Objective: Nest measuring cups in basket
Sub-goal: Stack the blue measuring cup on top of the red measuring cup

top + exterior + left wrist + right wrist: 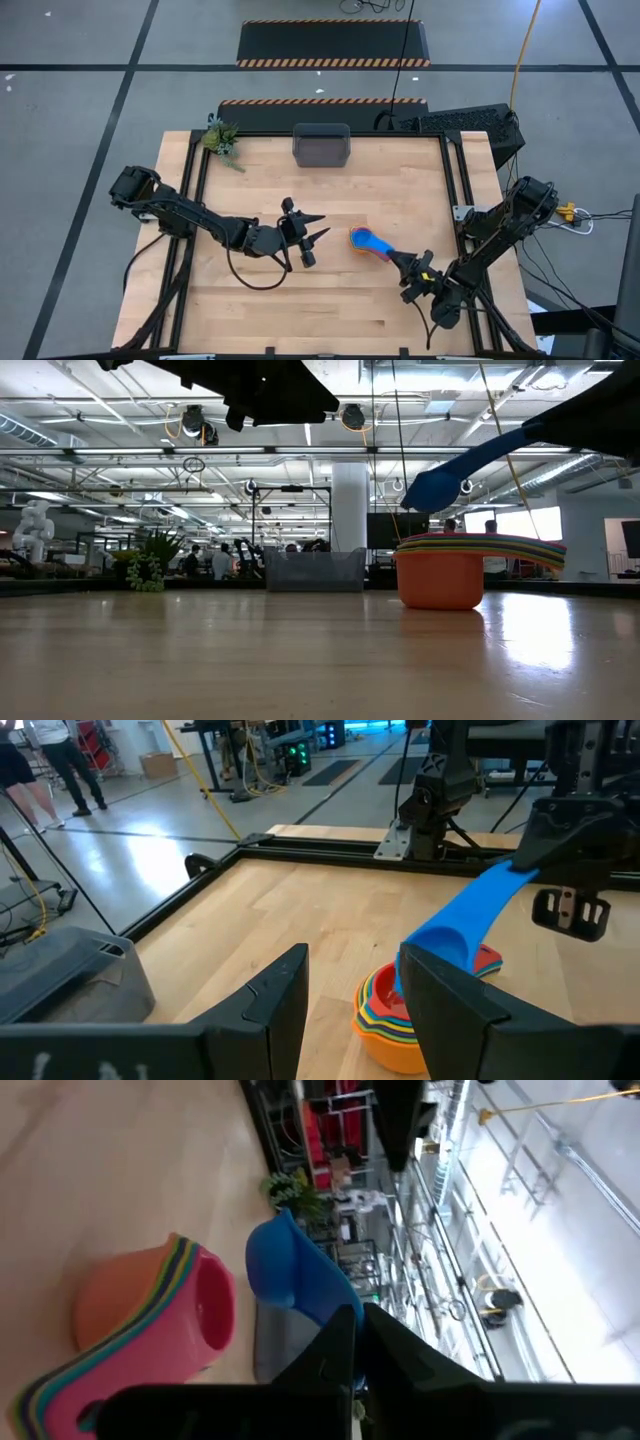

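High view: right gripper [405,262] jaws pinch the blue cup's [372,241] handle, apparently just above the stack [358,238] mid-table to nest it; left gripper [312,229] waits open; basket [321,146] far

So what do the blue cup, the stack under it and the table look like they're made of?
Blue cup: likely plastic, smooth, even colour, faint sheen; right gripper holds it by the handle. Stack: the same look, thin nested rims, orange outermost. Table: pale wood, visible grain, glossy reflections in the low view.
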`<state>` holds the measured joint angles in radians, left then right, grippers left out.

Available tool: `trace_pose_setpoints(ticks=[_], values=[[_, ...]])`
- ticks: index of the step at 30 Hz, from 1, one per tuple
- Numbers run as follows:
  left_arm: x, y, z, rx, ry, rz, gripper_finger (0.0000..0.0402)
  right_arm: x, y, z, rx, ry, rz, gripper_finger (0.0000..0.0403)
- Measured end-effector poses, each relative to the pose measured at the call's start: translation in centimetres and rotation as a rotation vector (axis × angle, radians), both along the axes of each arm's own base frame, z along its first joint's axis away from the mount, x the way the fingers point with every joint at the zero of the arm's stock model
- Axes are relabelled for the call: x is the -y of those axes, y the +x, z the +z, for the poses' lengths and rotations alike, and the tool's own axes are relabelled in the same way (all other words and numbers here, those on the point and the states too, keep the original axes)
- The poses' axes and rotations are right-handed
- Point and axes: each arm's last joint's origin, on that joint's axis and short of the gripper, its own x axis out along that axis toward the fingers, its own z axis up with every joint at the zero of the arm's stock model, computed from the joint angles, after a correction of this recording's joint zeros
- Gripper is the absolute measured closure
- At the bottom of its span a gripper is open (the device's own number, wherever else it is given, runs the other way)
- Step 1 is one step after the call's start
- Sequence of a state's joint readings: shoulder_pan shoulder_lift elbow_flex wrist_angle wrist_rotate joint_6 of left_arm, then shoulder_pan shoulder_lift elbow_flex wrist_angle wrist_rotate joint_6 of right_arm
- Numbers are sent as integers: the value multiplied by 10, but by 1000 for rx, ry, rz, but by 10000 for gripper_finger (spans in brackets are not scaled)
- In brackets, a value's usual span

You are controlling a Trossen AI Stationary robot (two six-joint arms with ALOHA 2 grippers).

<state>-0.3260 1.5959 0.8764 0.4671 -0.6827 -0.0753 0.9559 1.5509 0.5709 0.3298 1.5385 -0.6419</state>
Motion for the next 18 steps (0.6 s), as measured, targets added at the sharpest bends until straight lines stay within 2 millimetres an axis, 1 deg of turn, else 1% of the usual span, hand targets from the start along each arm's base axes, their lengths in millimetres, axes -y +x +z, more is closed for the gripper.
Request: trace_pose_setpoints(ticks=[8,18], values=[[0,0,0,0,0,0,243,3,4,-1,-18,3,-3,403],[0,0,0,0,0,0,243,4,3,-2,-25,-6,-3,403]])
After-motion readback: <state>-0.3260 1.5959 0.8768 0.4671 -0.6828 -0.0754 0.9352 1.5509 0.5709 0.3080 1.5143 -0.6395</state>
